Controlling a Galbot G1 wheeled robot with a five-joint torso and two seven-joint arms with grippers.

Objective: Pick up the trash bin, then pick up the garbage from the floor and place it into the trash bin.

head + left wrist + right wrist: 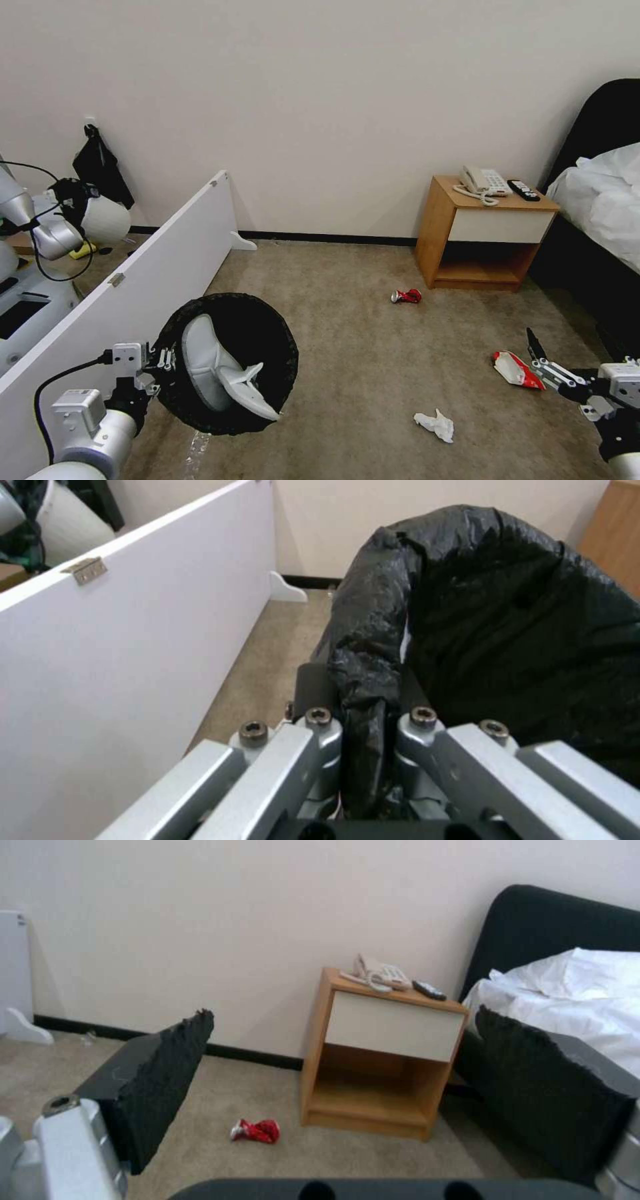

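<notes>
Near left, the left gripper (363, 715) is clamped on the black-lined rim of the trash bin (230, 363), held tilted above the floor (360, 360) with white slippers (220, 373) inside. Near right, the right gripper (533, 353) hangs with its fingers spread wide, just beside a red-white snack packet (515, 369). A crumpled tissue (435, 425) lies between the arms. Farther off, a crushed red can (407, 296) sits on open carpet left of the wooden nightstand (480, 233). A white panel (133, 280) bounds the left side, the bed (600, 200) the right.
</notes>
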